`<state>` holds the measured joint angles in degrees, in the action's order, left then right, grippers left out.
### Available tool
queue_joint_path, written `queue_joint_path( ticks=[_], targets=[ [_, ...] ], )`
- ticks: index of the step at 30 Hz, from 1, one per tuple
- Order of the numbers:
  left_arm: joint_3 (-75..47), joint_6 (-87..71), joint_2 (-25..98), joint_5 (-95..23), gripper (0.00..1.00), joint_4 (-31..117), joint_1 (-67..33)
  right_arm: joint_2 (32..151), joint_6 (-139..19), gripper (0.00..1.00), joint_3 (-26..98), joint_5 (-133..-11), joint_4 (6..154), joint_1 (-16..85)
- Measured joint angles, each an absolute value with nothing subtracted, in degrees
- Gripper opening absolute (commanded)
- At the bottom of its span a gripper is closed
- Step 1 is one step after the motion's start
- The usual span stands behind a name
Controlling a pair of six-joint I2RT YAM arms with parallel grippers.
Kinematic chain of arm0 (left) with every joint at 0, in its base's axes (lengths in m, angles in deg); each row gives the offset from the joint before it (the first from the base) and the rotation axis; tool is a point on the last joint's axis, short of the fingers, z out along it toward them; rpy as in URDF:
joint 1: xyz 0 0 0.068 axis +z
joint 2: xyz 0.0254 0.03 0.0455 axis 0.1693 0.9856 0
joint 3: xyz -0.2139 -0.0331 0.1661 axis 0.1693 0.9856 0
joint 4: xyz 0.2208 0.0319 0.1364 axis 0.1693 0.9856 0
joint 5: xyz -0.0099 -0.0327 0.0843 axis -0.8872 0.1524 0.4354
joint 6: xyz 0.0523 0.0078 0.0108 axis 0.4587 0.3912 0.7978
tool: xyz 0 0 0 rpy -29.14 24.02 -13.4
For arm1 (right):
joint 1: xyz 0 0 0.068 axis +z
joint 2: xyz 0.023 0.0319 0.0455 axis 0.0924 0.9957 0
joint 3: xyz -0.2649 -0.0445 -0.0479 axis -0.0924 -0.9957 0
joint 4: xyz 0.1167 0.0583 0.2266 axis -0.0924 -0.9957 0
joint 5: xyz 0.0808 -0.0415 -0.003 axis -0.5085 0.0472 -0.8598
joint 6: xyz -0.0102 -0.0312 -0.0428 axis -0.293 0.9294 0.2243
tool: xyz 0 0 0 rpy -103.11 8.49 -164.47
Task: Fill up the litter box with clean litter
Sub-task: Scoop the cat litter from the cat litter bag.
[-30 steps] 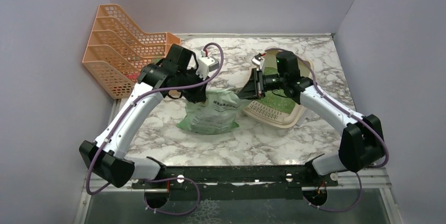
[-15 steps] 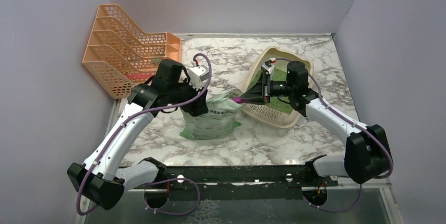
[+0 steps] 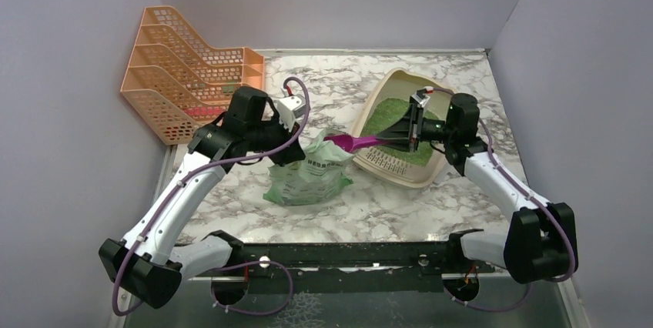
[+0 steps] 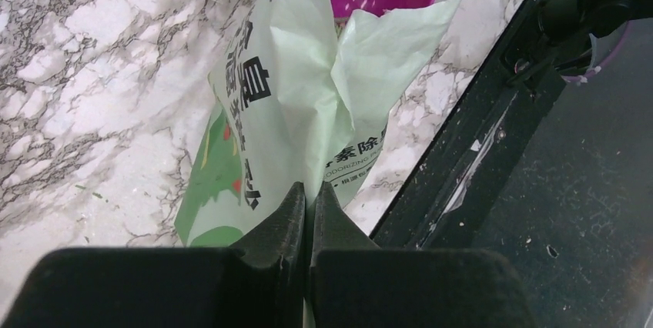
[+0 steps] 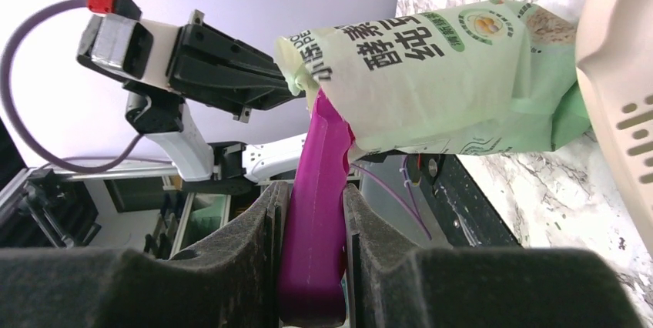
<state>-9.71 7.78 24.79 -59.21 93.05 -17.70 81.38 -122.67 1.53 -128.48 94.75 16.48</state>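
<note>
The green litter bag (image 3: pixel 308 178) stands on the marble table, its top edge pinched in my shut left gripper (image 3: pixel 296 155). In the left wrist view the bag (image 4: pixel 293 105) hangs from my gripper (image 4: pixel 309 197). The beige litter box (image 3: pixel 400 168) lies to the right with green litter (image 3: pixel 389 116) in it. My right gripper (image 3: pixel 404 134) is shut on the magenta scoop (image 3: pixel 350 142), its bowl at the bag's mouth. In the right wrist view the scoop (image 5: pixel 319 212) sits between my fingers (image 5: pixel 250 243), pointing at the bag (image 5: pixel 439 82); the box's slotted lip (image 5: pixel 624 97) is at right.
An orange mesh file rack (image 3: pixel 181 66) stands at the back left against the wall. Grey walls enclose the table on three sides. The black base rail (image 3: pixel 346 255) runs along the near edge.
My right arm has drawn back to the right, so the scoop now shows between the bag and the box. My left gripper shifted a little sideways, then kept still, holding its top.
</note>
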Motion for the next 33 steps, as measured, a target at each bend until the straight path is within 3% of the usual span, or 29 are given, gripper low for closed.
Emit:
queue_joint_path(
  ticks=[12,18,22,26,30,33],
  targets=[
    [-9.1,7.6,23.3,-60.5,0.0,93.2,-17.7,78.9,-119.5,0.01,1.3,-135.5,90.6,8.2],
    [-9.1,7.4,23.3,-62.1,0.26,93.3,-17.8,78.1,-118.7,0.01,1.2,-137.1,88.6,6.9],
    [-9.1,7.1,22.9,-63.1,0.37,93.3,-17.7,77.8,-119.7,0.01,0.5,-137.1,88.8,6.6],
    [-9.1,6.9,22.8,-65.0,0.35,93.4,-17.7,76.8,-121.3,0.01,0.1,-137.2,89.8,6.3],
    [-9.1,6.7,22.8,-65.8,0.15,94.0,-17.7,75.3,-121.8,0.01,0.5,-137.6,89.9,6.2],
    [-9.5,6.8,23.0,-65.4,0.1,95.2,-17.7,75.2,-120.6,0.01,2.3,-138.1,87.8,6.0]
  ],
)
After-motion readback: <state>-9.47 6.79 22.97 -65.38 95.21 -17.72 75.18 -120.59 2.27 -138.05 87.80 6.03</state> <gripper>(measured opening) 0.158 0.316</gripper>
